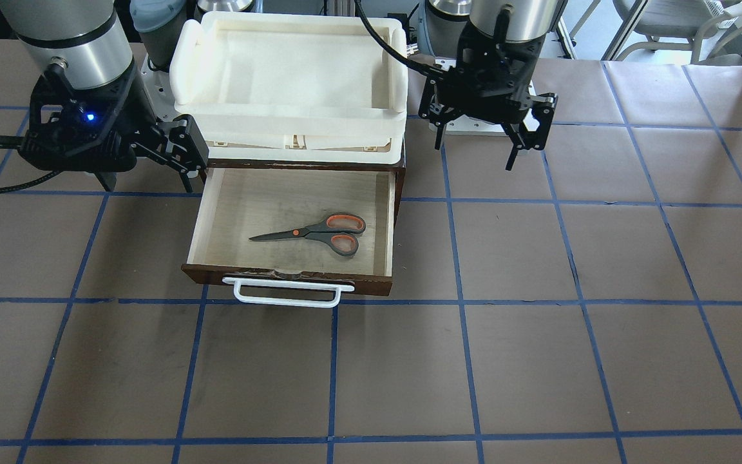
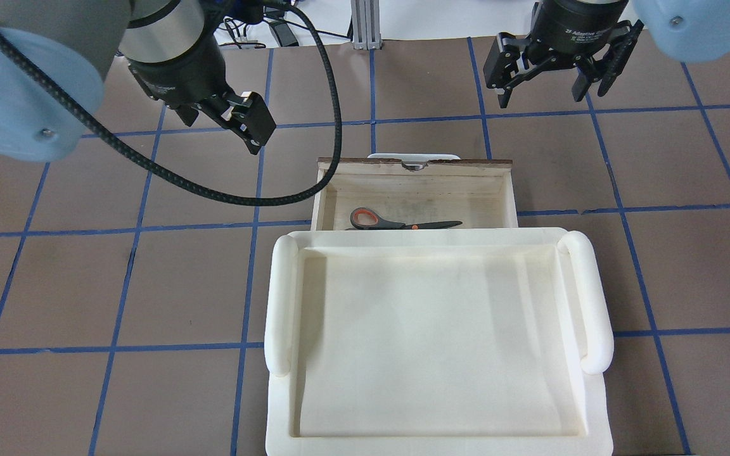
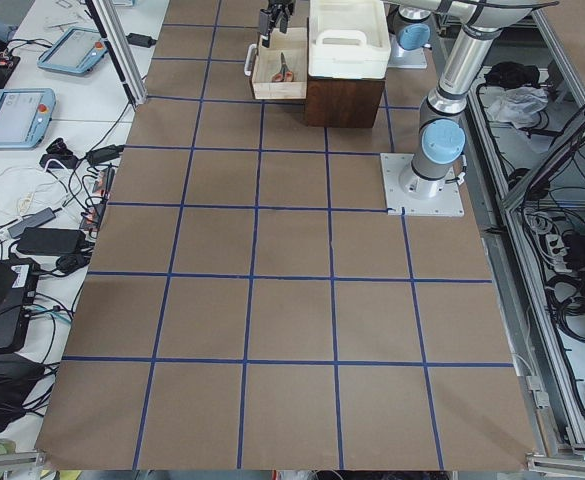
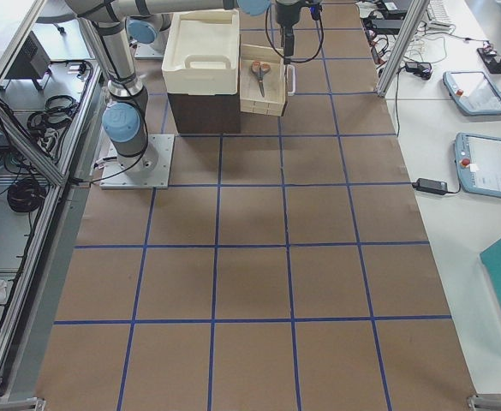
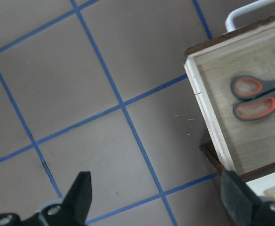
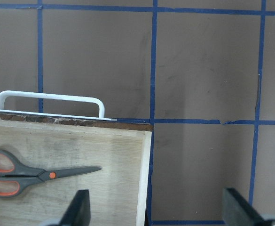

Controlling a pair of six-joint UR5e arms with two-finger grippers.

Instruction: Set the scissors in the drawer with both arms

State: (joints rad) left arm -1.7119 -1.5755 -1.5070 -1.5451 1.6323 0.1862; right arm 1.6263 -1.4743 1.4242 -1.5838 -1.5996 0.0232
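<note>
Both claws are spread wide apart: left gripper [image 5: 158, 197] and right gripper [image 2: 539, 98], the latter printed "2F Adaptive". Scissors [image 1: 319, 233] lie flat inside the open drawer [image 1: 387, 219]. Front view shows them whole; overhead, the tray [image 2: 441, 237] rim hides one handle.

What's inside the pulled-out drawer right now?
The scissors lie flat, blades closed, on the plywood floor of the drawer; nothing else shows. Its rear end sits under the cream tray, so that part is hidden.

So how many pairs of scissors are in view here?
1: grey-handled, orange-lined scissors lying flat inside the open dark brown wooden drawer. Its rear, under the cream plastic tray, is hidden.
</note>
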